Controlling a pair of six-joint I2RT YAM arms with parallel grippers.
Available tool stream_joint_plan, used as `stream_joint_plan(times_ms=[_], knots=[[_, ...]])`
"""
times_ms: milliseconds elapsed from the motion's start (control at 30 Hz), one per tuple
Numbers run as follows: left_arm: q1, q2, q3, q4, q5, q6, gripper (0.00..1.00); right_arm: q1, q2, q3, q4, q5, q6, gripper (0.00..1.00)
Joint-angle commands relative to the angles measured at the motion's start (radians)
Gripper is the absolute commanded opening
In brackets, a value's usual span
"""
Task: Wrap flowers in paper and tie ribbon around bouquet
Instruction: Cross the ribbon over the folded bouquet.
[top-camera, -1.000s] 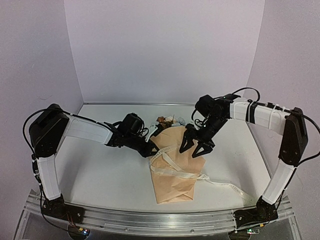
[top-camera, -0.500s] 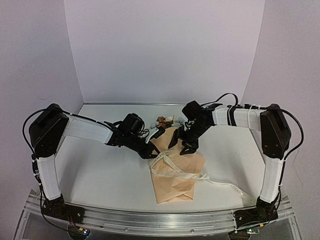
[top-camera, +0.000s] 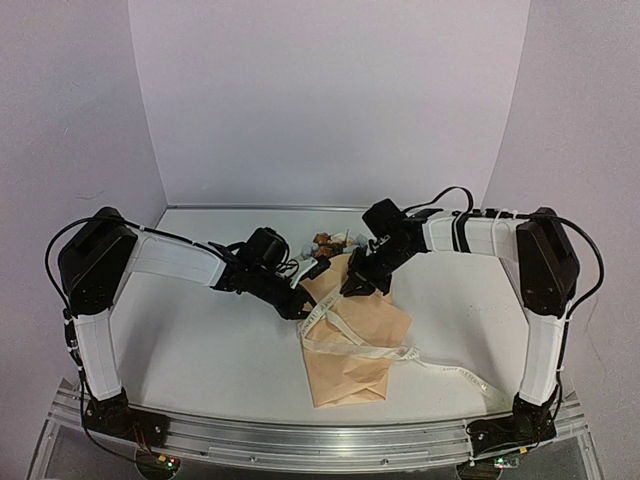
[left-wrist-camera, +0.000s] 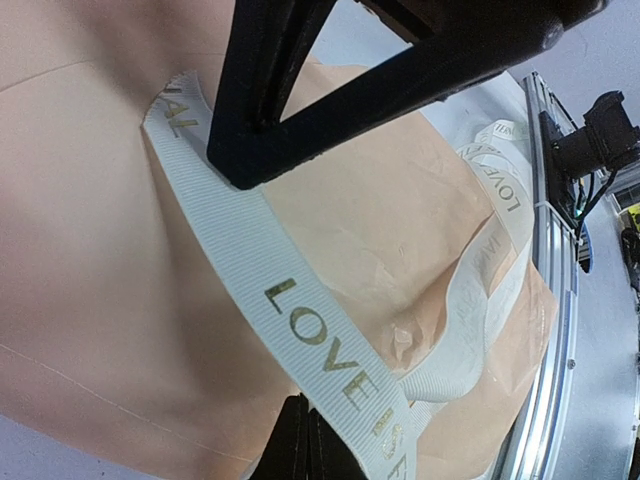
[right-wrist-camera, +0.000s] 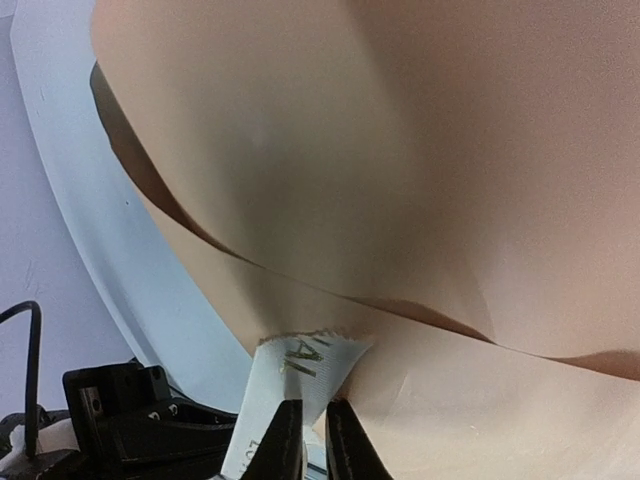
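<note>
the right gripper (top-camera: 356, 285) has swung in over the bouquet (top-camera: 350, 360), which lies on the table (top-camera: 200, 345), and clamped the free end of the ribbon (left-wrist-camera: 300, 325). the left gripper (top-camera: 303, 308) pinches the same ribbon further along. tying is under way. next, the end probably needs crossing into a knot without slackening the loop.

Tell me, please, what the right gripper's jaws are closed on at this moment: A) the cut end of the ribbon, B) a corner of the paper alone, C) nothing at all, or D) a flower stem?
A: in the right wrist view the right gripper has its jaws shut on the lettered cut end of the ribbon, with the paper behind it.
</note>
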Motion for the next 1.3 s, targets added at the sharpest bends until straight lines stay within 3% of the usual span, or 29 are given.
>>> stream_joint_plan(times_ms=[0,333,533,600,767,833,1033,1267], knots=[[0.006,-0.036,0.034,0.013,0.013,0.009,0.00,0.004,0.010,0.039,0.018,0.000,0.001,0.01],[0.011,-0.028,0.035,0.012,0.005,0.013,0.00,0.004,-0.119,-0.027,0.041,-0.047,-0.052,0.00],[0.011,-0.036,0.043,-0.005,0.006,0.024,0.00,0.005,-0.131,-0.041,0.084,-0.082,0.007,0.00],[0.011,-0.035,0.049,-0.021,0.015,0.025,0.00,0.007,-0.126,-0.044,0.086,-0.088,0.027,0.05],[0.011,-0.032,0.061,-0.045,0.016,0.053,0.00,0.013,-0.107,-0.069,0.113,-0.079,0.074,0.38],[0.011,-0.027,0.069,-0.058,0.016,0.059,0.00,0.015,-0.099,-0.081,0.126,-0.071,0.090,0.46],[0.011,-0.018,0.089,-0.084,0.027,0.073,0.00,0.022,-0.059,-0.071,0.148,-0.078,0.123,0.54],[0.011,-0.004,0.108,-0.104,0.032,0.081,0.00,0.028,-0.015,-0.073,0.195,-0.076,0.177,0.50]])
